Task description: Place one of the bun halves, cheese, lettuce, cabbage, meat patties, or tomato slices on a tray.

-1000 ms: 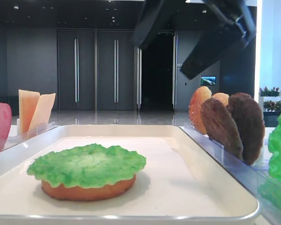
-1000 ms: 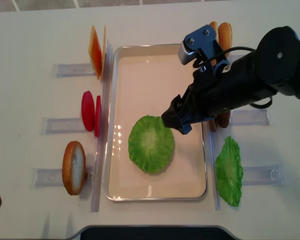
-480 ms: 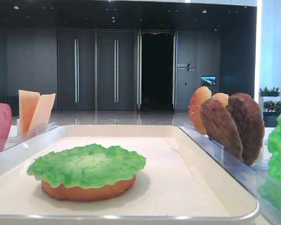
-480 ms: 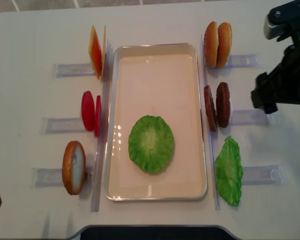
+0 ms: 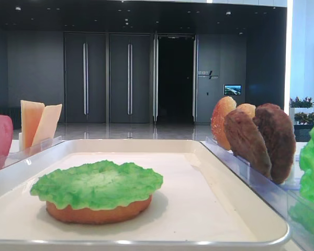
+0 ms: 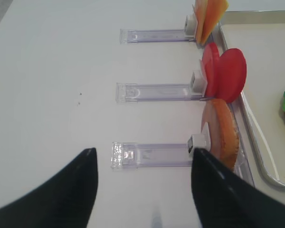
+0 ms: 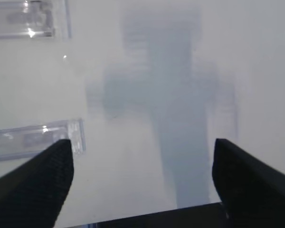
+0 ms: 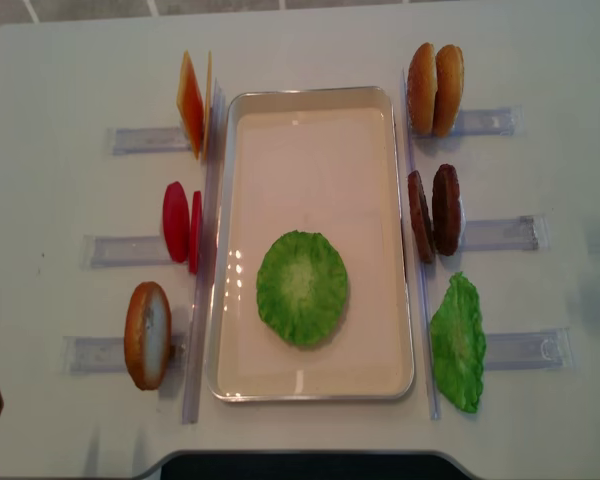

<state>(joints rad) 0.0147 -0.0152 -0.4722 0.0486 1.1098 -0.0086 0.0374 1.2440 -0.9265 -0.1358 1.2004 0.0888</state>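
— How are the end effectors seen?
— The right end effector is spread wide over bare table, nothing held or touched; clear racks lie to its left. The left end effector is also parted and empty, with a bun half just ahead to its right.
— What is cut off?
— Only fingertips are shown.
— And the tray?
— A lettuce is laid on a bun disc inside it.

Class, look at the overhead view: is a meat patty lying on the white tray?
No; the tray holds only a lettuce leaf on a bun disc, while both meat patties stand outside its right rim.
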